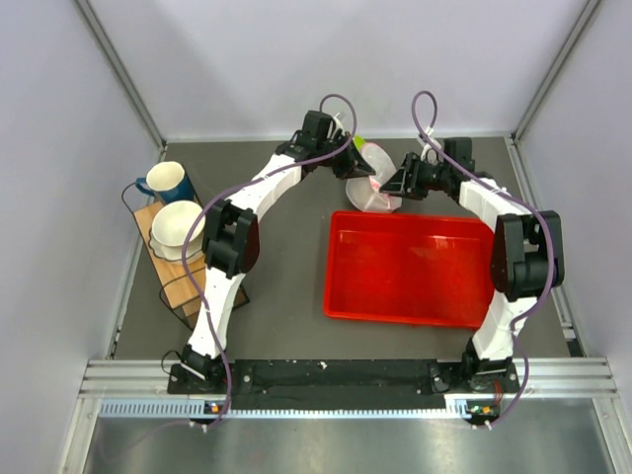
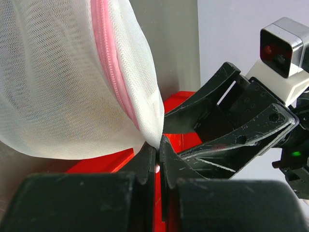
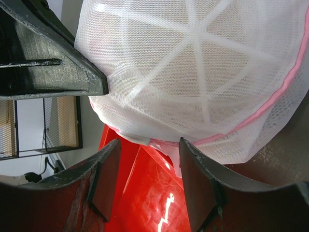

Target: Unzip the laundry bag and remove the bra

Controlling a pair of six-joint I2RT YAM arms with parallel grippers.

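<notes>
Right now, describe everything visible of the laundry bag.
The laundry bag is a round, translucent white mesh pouch with ribbed dome panels and a pink zipper seam that looks closed. It is held at the far edge of the red tray, its rim pinched by the shut left gripper. The open right gripper is poised at its edge.

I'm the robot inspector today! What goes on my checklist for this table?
Surface: dark grey table.
Job's things: white mesh laundry bag just past the red tray; bra not visible.
Clutter: blue mug and white bowl on a wooden stand; sliver of green plate.
Grippers: left gripper shut on the bag's edge; right gripper open at its pink trim.
Cables: purple cables loop over both arms.
Surroundings: pale walls, metal frame.
</notes>
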